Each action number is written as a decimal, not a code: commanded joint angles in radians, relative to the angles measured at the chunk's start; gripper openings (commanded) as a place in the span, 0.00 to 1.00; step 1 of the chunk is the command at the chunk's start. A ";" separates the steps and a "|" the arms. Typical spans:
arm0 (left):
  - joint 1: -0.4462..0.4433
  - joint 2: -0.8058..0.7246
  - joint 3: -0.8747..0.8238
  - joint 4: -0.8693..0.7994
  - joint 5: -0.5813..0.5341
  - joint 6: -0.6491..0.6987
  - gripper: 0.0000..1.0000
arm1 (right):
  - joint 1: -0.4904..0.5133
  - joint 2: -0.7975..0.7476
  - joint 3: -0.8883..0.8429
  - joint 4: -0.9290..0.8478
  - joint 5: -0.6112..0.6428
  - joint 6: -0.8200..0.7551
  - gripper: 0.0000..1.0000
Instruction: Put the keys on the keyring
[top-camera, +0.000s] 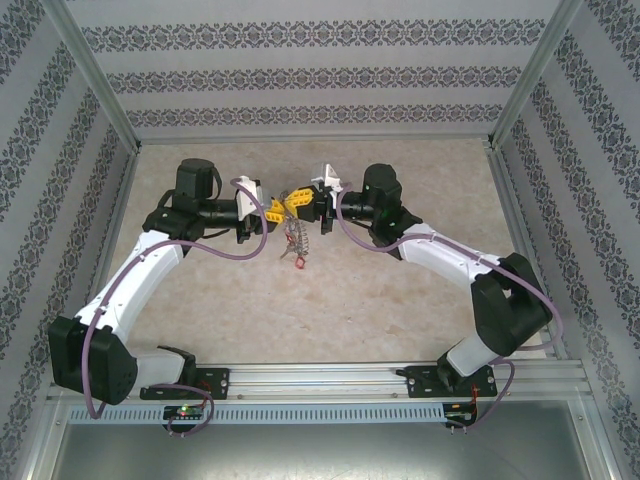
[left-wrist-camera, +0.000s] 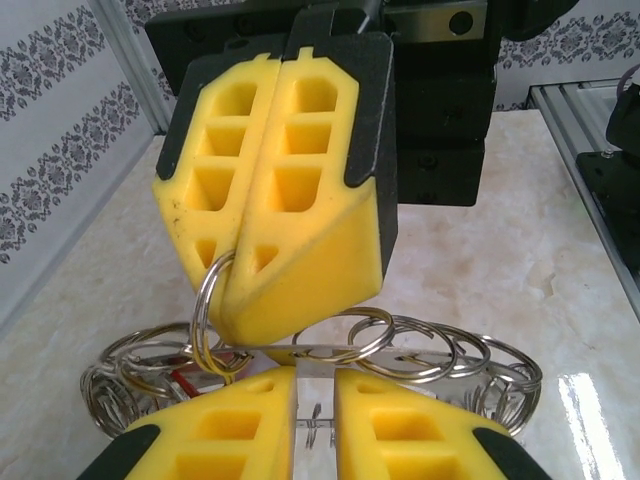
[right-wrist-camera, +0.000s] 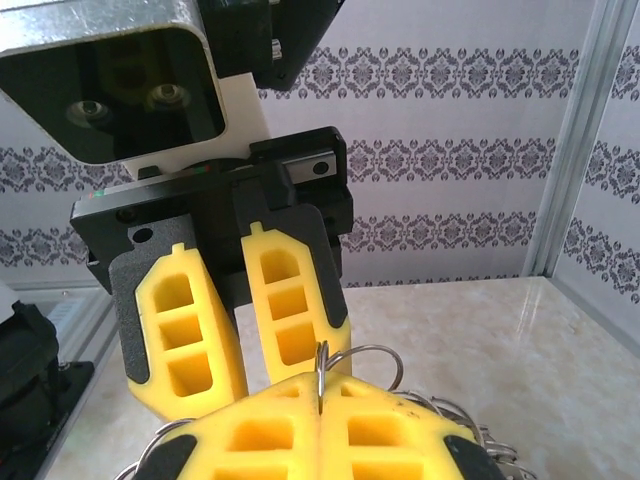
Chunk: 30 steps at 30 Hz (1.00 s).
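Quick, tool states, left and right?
Left tool: jaws slightly parted around a metal piece; grip cannot be told.
Right tool: closed, pinching a ring of the keyring.

Keyring (left-wrist-camera: 400, 345) shiny silver metal; table (left-wrist-camera: 480, 250) glossy marbled; jaws matt yellow plastic.

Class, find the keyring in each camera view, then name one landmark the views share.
Top external: the keyring hangs at picture centre.
Left wrist: the keyring spans the lower half.
Right wrist: the keyring lies along the bottom edge.
Shared landmark: the right tool, shut on one ring.
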 joint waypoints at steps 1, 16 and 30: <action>0.005 -0.009 -0.029 0.046 0.012 -0.005 0.16 | 0.032 0.012 -0.011 0.161 0.022 0.063 0.00; 0.060 -0.208 -0.255 0.365 -0.268 -0.150 0.35 | 0.041 0.029 -0.003 0.223 0.033 0.131 0.00; 0.058 -0.130 -0.233 0.457 -0.078 -0.216 0.40 | 0.049 0.063 0.028 0.221 -0.019 0.130 0.00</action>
